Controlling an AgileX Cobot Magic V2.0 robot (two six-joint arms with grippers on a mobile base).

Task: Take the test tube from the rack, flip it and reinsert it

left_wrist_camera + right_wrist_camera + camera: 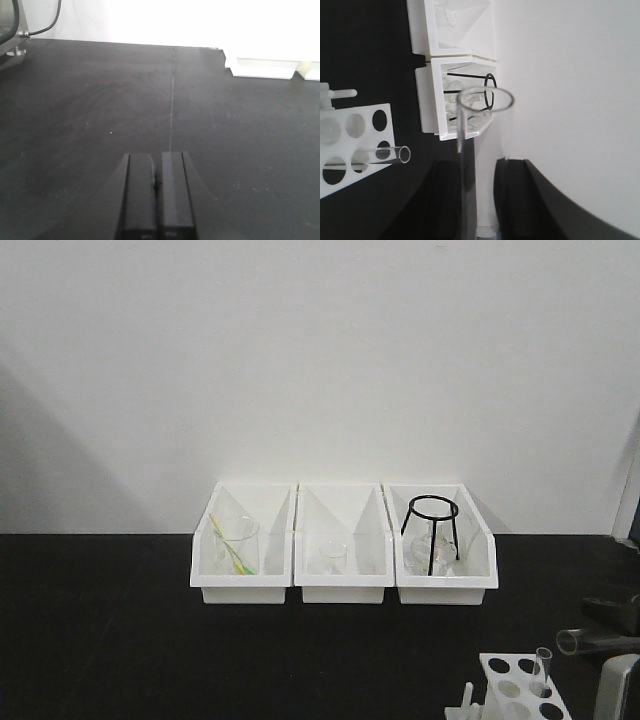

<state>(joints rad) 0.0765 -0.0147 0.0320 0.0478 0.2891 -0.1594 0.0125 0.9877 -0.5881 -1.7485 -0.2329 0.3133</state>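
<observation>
My right gripper [482, 170] is shut on a clear glass test tube [466, 150], whose rimmed mouth [486, 98] points away from the jaws. In the front view this tube [574, 642] lies about level, mouth to the left, above and right of the rack, with the right gripper [604, 632] at the right edge. The white rack [515, 690] stands at the bottom right and shows in the right wrist view [355, 145]. A second clear tube [543, 664] stands in one of its holes [395, 155]. My left gripper [157, 167] is shut and empty above the bare black table.
Three white bins [343, 585] stand in a row at the back against the white wall. The left one holds a beaker with thin rods [236, 545], the middle a small beaker [333, 555], the right a black wire tripod [431, 530]. A cable [47, 22] lies far left.
</observation>
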